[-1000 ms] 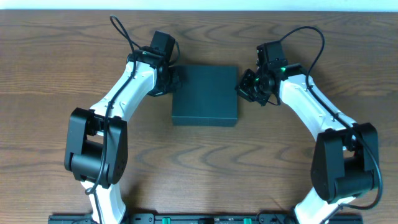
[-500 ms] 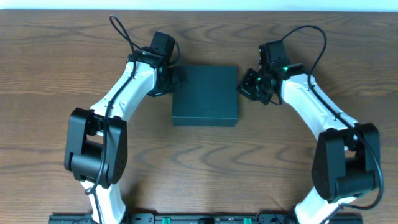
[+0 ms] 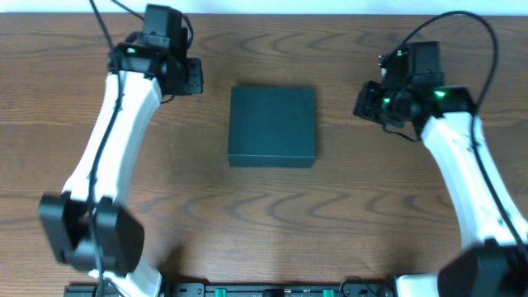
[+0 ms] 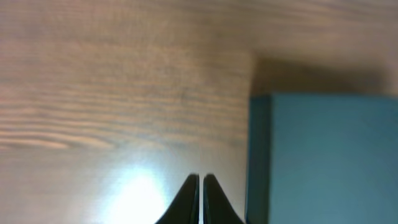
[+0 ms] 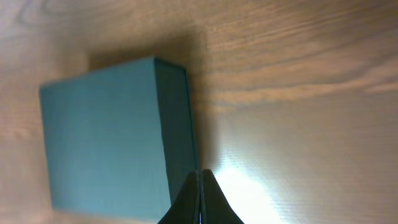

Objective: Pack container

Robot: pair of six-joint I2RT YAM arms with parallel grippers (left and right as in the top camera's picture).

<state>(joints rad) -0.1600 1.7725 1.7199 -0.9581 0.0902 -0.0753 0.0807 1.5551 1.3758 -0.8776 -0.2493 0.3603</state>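
The dark teal container (image 3: 272, 126) lies closed on the wooden table, mid-centre in the overhead view. It also shows in the left wrist view (image 4: 323, 155) and the right wrist view (image 5: 106, 137). My left gripper (image 3: 191, 77) is shut and empty, raised at the far left of the box and apart from it; its fingertips (image 4: 200, 177) point at bare table. My right gripper (image 3: 365, 103) is shut and empty, to the right of the box and apart from it; its fingertips (image 5: 200, 173) sit by the box's side wall.
The brown wooden table (image 3: 264, 214) surrounds the box. A pale strip runs along the table's far edge (image 3: 264, 7). The arm bases stand at the front edge, left and right.
Both arms have drawn back from the box's sides, the left one up and to the left, the right one to the right. The box has not moved.
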